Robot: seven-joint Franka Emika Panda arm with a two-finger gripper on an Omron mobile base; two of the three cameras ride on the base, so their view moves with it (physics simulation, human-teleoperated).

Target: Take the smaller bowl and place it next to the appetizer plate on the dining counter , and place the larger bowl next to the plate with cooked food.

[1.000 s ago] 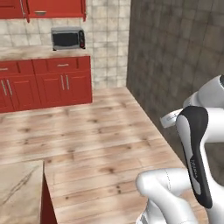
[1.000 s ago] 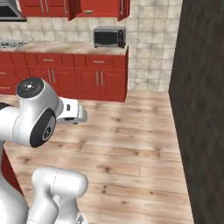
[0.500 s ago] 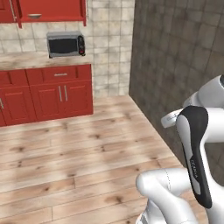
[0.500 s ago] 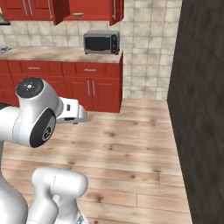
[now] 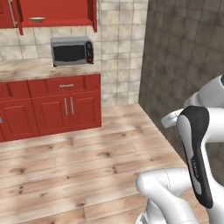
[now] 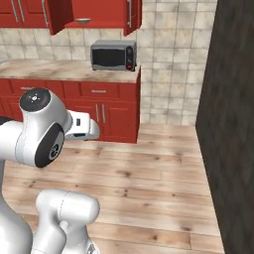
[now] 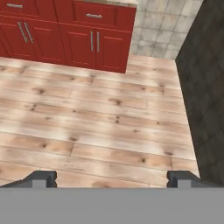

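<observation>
My gripper point(image 7: 112, 179) is open; its two dark fingertips point(image 7: 43, 178) stand wide apart over bare wooden floor with nothing between them. The arm is folded close above the base, with the white hand point(image 6: 83, 127) pointing toward the red wall cupboards. A small shallow pale bowl point(image 6: 83, 21) sits on the shelf of an open upper cupboard, and it is also visible in the left base view point(image 5: 37, 19); it is too small to tell which bowl it is. The larger bowl, both plates and the dining counter are out of view.
A wall counter point(image 6: 64, 69) with red cupboards and a grey microwave point(image 5: 72, 50) runs along the tiled back wall. A dark stone wall point(image 6: 233, 124) closes the right side. Wooden floor point(image 5: 74, 162) lies between me and the cupboards.
The whole picture has shifted: the base has driven toward the wall counter, so the microwave and cupboards look nearer. The marble island corner has left the left base view. The arm's pose is unchanged.
</observation>
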